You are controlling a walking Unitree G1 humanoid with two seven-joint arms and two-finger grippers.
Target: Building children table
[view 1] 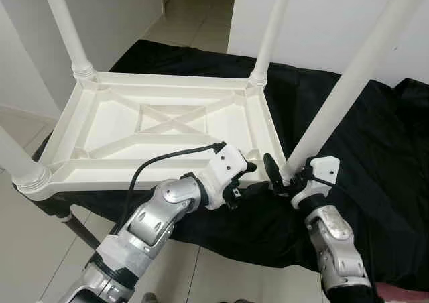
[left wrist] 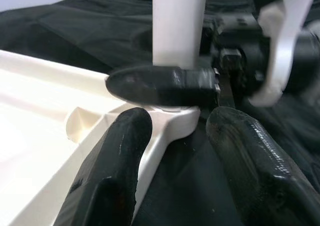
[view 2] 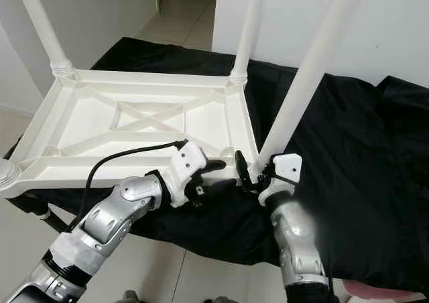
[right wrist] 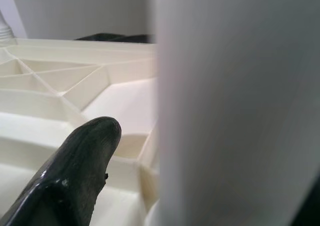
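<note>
A white plastic children's table [view 1: 161, 80] lies upside down on a black cloth [view 1: 375, 149], its ribbed underside facing up. White legs stand at the back left [view 1: 67, 28], back right [view 1: 271, 35] and front left [view 1: 13, 159] corners. A fourth leg [view 1: 348, 82] leans over the front right corner socket [left wrist: 170, 123]. My right gripper [view 1: 280, 173] is shut on this leg's lower end, one finger [left wrist: 160, 86] lying across it. My left gripper [view 1: 251, 184] is open, its fingers [left wrist: 115, 161] straddling that corner's rim just below the leg.
The cloth covers a low stand whose dark legs [view 1: 77, 226] show at the front left. Tiled floor [view 1: 188, 21] runs behind into a doorway, with white walls [view 1: 335, 15] on both sides. A pink object [view 1: 402, 293] sits at the bottom right edge.
</note>
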